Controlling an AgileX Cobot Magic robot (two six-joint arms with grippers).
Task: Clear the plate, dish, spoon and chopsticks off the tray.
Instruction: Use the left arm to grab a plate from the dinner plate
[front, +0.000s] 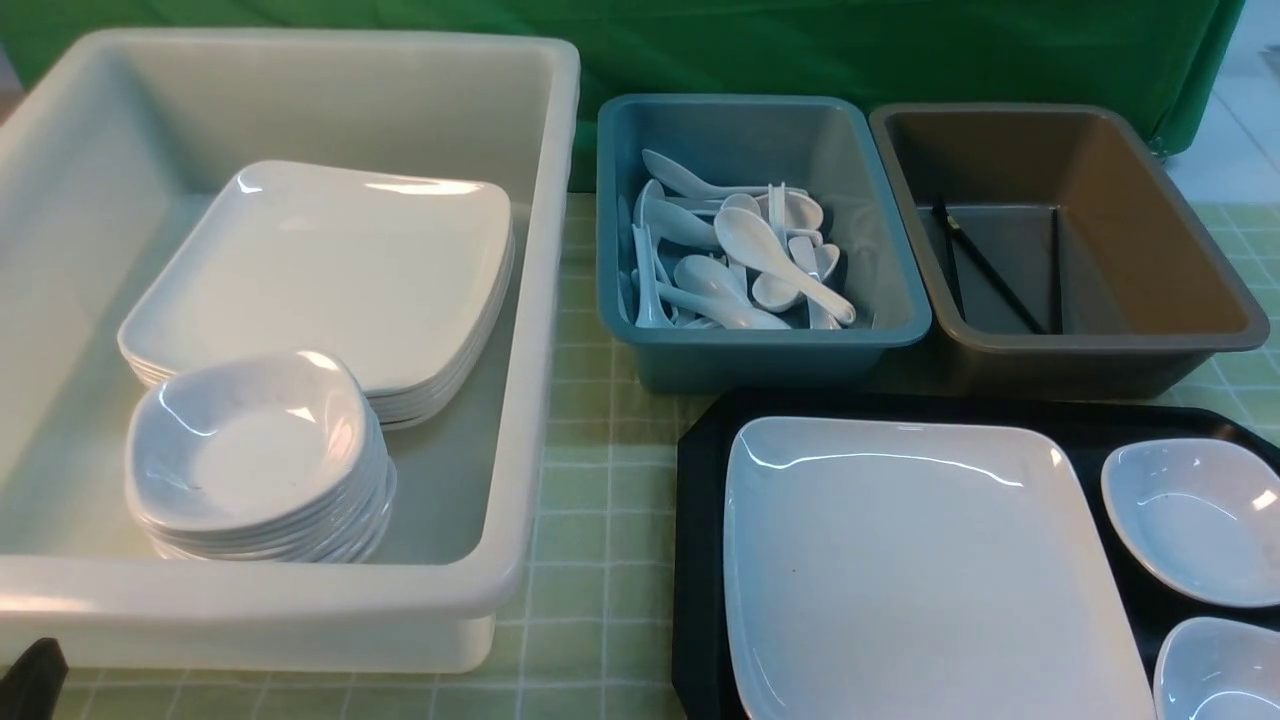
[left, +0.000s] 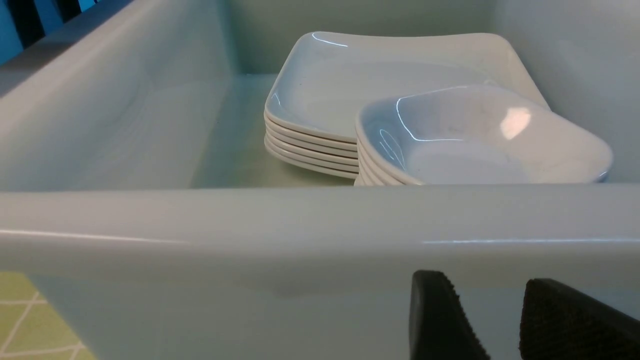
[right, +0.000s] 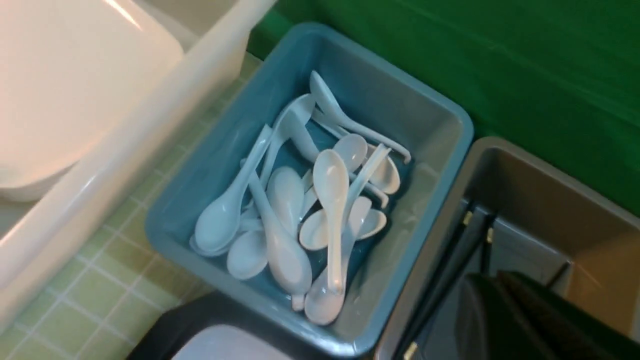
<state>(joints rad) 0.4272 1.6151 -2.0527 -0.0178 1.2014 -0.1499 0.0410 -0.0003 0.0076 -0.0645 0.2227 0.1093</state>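
Plate (front: 920, 570): flat on tray (front: 700, 560), covering its left and middle, nothing on top. Same tray, right of plate: far dish (front: 1195, 520) and near dish (front: 1220, 670), both upright, each apart from plate by a strip of black, near dish cut off by frame edge. Tray on green checked cloth (front: 590, 560) at near right, just in front of blue bin (front: 880, 230) and brown bin (front: 1150, 230). Spoons (front: 740, 260): loose white pile inside blue bin, crossing at all angles. Chopsticks (front: 985, 265): inside brown bin, lying slanted across its floor, gold band toward the far end. White tub (front: 300, 90) at left, holding plate stack (front: 330, 270) and, in front and overlapping it, dish stack (front: 250, 450). Left gripper (left: 485, 295): low at near left, outside tub's near wall, fingers partly apart with tub wall showing between, holding nothing. Right gripper (right: 492, 287): visible in right wrist view only, high above the table, fingers pressed together, nothing seen between them.
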